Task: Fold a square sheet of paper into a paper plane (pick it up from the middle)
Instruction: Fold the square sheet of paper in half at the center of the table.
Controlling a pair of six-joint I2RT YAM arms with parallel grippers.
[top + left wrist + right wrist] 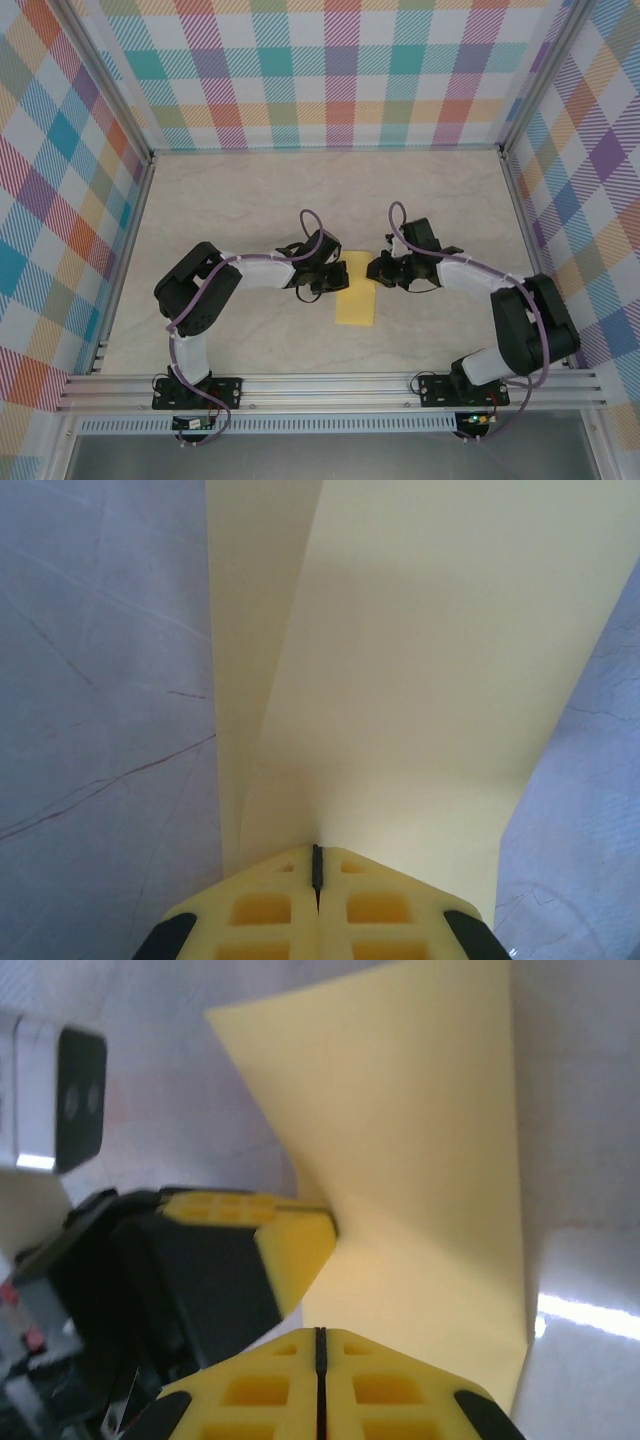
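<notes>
Centrally on the worktop (250, 200), the yellow sheet of paper (356, 303) lies as a narrow folded strip. Its long axis runs from the far edge toward the near edge, roughly midway between the left and right edges. The two arms meet it across its short axis, at its far half. The left end effector (325, 278) comes in from the left edge's side and the right end effector (378, 268) from the right edge's side, about equally near. The left one has its fingers pressed together, and in its wrist view the paper fans out from their tips, so it looks clamped on the sheet. The right one is also closed, with the paper's edge meeting its tips, but whether it pinches the sheet I cannot tell. Any next fold likely turns on that long crease line between them.
</notes>
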